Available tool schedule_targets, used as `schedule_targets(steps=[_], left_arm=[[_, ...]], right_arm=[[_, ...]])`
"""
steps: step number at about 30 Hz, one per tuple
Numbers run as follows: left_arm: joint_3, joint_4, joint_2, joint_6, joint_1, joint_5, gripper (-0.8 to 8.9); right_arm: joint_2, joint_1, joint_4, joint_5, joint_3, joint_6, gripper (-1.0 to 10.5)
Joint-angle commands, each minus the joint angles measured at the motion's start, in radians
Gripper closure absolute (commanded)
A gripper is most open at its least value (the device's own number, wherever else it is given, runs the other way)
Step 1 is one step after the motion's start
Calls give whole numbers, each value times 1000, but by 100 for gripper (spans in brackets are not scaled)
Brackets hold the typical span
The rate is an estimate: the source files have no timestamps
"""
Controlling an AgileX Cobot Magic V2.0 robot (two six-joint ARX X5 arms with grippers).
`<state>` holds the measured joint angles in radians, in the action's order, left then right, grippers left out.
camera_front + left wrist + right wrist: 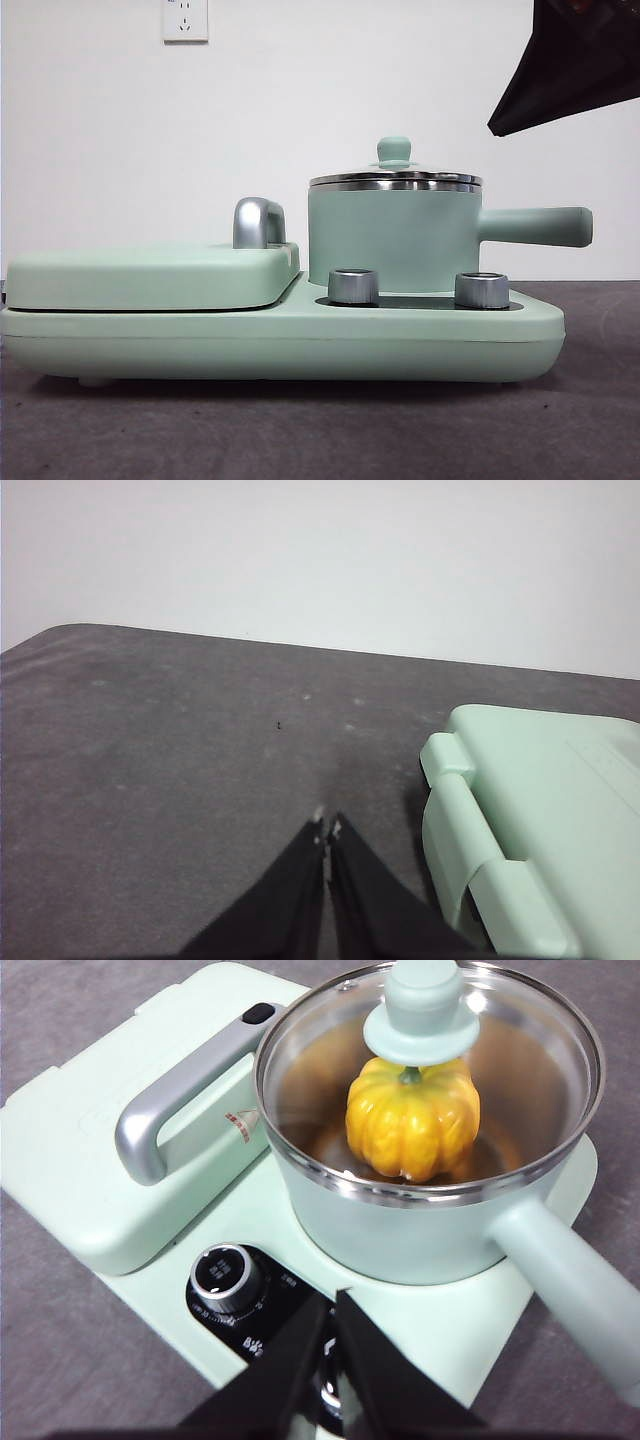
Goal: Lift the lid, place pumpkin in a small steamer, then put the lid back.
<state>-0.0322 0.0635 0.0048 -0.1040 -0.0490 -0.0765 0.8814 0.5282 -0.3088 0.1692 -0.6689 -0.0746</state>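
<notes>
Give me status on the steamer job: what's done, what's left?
Looks complete. The pumpkin sits inside the small steamer, and the lid is back on its rim. Nothing is in hand: the right gripper is shut and empty in front of the pot, and the left gripper is shut over bare table. Nothing visibly left.

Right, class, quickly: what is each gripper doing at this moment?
Left gripper: jaws closed, holding nothing, above the bare table.
Right gripper: jaws closed, holding nothing, near the small steamer.
</notes>
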Motion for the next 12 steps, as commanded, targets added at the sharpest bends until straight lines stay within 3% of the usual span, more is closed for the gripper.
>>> schedule_targets(steps=[1, 4, 12], left_arm=[[19, -9, -2, 6, 1, 2, 806], [19, -9, -2, 6, 1, 2, 806], [19, -10, -2, 6, 1, 2, 807]], right_arm=[[4, 4, 29, -92, -18, 11, 933], [-11, 4, 29, -160, -18, 11, 933], [-51, 4, 16, -169, -18, 13, 933]])
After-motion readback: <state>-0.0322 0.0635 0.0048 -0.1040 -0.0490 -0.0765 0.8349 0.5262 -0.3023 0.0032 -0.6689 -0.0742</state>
